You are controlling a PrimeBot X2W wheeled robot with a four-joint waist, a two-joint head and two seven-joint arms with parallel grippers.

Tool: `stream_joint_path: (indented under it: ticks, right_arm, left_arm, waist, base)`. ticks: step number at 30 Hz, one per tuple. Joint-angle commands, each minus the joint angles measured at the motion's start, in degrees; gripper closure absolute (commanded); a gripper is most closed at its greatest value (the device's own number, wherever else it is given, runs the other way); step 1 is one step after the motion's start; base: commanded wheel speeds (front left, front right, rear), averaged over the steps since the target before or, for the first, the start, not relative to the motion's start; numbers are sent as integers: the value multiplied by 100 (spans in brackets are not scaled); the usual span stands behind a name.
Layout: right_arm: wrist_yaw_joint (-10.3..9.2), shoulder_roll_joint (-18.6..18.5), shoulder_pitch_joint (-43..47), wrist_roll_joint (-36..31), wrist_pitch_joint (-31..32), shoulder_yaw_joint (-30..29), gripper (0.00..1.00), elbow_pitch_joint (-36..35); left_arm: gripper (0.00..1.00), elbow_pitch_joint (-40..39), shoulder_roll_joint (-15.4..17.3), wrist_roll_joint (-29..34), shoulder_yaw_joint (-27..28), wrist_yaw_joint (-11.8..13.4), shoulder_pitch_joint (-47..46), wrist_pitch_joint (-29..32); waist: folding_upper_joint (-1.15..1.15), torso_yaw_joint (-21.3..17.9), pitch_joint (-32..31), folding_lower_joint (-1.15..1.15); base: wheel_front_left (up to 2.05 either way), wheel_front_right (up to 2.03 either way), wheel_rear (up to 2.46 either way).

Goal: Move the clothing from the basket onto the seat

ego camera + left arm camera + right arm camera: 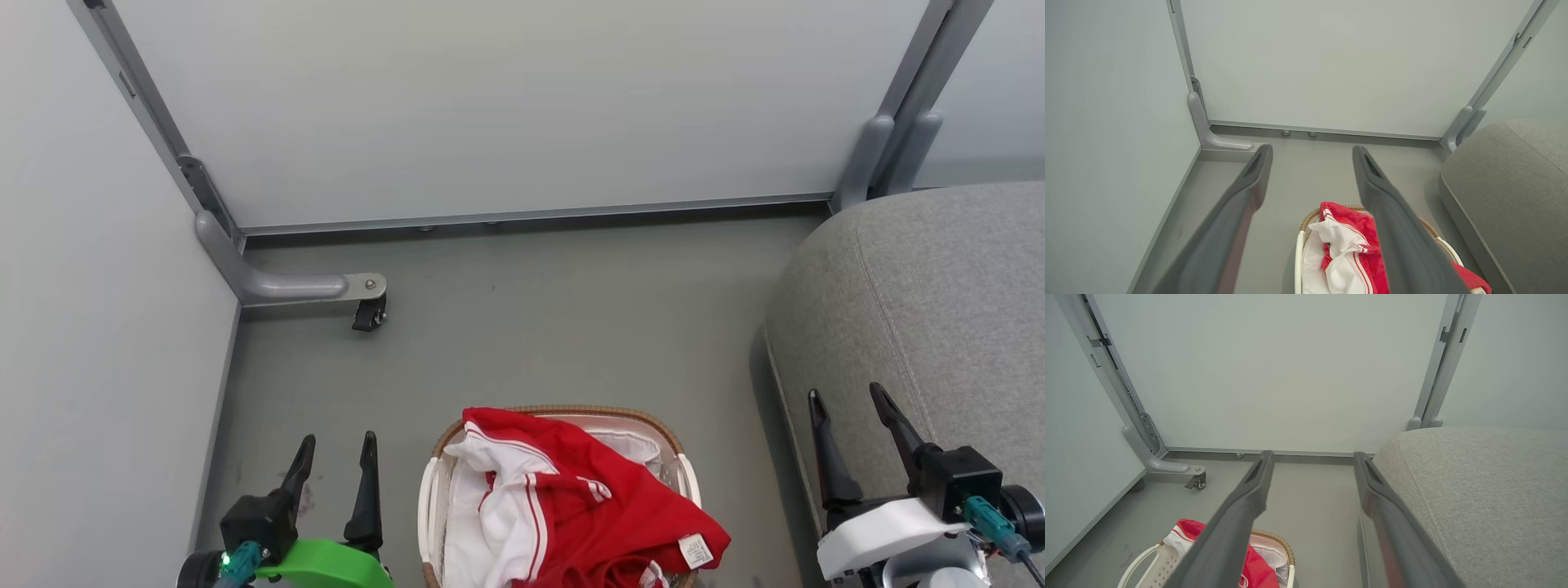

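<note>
The red and white clothing (pixel 571 498) is heaped in the white basket (pixel 430 498) on the floor at bottom centre, one red corner with a white label draped over the right rim. The grey seat (pixel 939 310) stands to the right. My left gripper (pixel 336 457) is open, left of the basket and above the floor. My right gripper (pixel 849 408) is open over the seat's near edge, right of the basket. From the left wrist the clothing (pixel 1349 245) and basket (pixel 1299 253) lie below the open gripper (pixel 1312 153). The right wrist's open gripper (pixel 1312 457) points past the seat (pixel 1486 490), the basket (pixel 1137 565) and the clothing (pixel 1188 531).
Pale partition panels close the space at the back (pixel 506 106) and left (pixel 98 327). A grey metal foot with a black caster (pixel 369 314) sticks out at the left corner. Another grey post (pixel 882 155) rises behind the seat. Grey floor (pixel 555 327) lies between basket and panels.
</note>
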Motion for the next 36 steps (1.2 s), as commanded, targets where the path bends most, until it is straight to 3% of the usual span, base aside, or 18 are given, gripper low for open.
stream_joint_path:
  ticks: [1, 10, 21, 29, 36]
  right_arm:
    - [-2, -32, -96, 32, -28, -12, 0, -40]
    - [-2, -32, -458, -24, -28, 8, 0, -158]
    - [-2, -28, -1204, 122, -28, 153, 0, -291]
    - [-2, -25, -1681, 331, -28, 122, 0, -318]
    - [-3, -24, -2044, 624, -28, 240, 0, -333]
  left_arm:
    - [0, -15, 36, 77, -20, -28, -67, -4]
    - [0, 246, 35, 248, -363, -109, -652, -3]
    - [0, 1532, 35, 906, -1053, -209, -2074, -1]
    - [0, 2377, 88, 1444, -2074, -249, -3003, -1]
    - [0, 3521, 313, 1294, -3184, -247, -3835, -1]
  waist:
    - [0, -44, 102, 0]
    - [0, -275, 786, 0]
    - [0, -732, 2162, 0]
    - [0, -1041, 3103, 0]
    - [0, -1421, 3833, 0]
  base:
    - [0, 0, 0]
    - [0, 0, 0]
    - [0, 0, 0]
    - [0, 0, 0]
    - [0, 0, 0]
